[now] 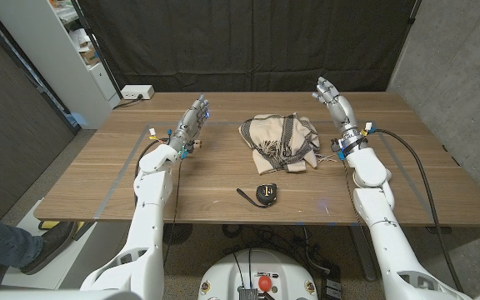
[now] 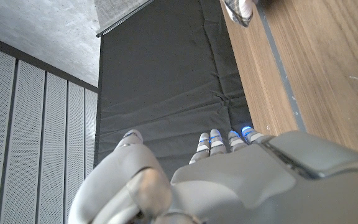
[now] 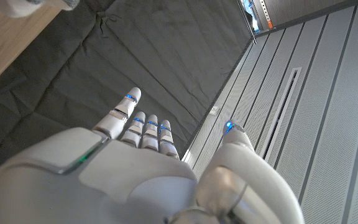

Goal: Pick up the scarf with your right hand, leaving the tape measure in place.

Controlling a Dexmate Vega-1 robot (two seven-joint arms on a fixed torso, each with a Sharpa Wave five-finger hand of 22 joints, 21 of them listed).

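On the left of the bench (image 1: 98, 187) the left hand (image 1: 192, 122) is raised a little over the wood with its fingers straight and close together, holding nothing — it has no part in this task and, by my reading, should simply wait there.

Near the middle, toward the far side, lies the scarf (image 1: 279, 142): a crumpled beige heap with dark stripes and a fringed edge falling toward the robot. Just in front of it, nearer the robot and apart from the cloth, sits the tape measure (image 1: 265, 193), black with a yellow face and a short strap curling off to its left.

To the right of the scarf the right hand (image 1: 334, 102) stands raised, fingers extended upward and slightly spread, empty; the right wrist view shows the same open fingers (image 3: 143, 124) against the dark curtain.

The step in hand looks like the very start — the reach has not yet closed on the scarf. The next move calls for bringing the right hand leftward and down onto the heap, gathering cloth from its far or upper part so the fringe near the tape measure does not drag it, then lifting straight up.
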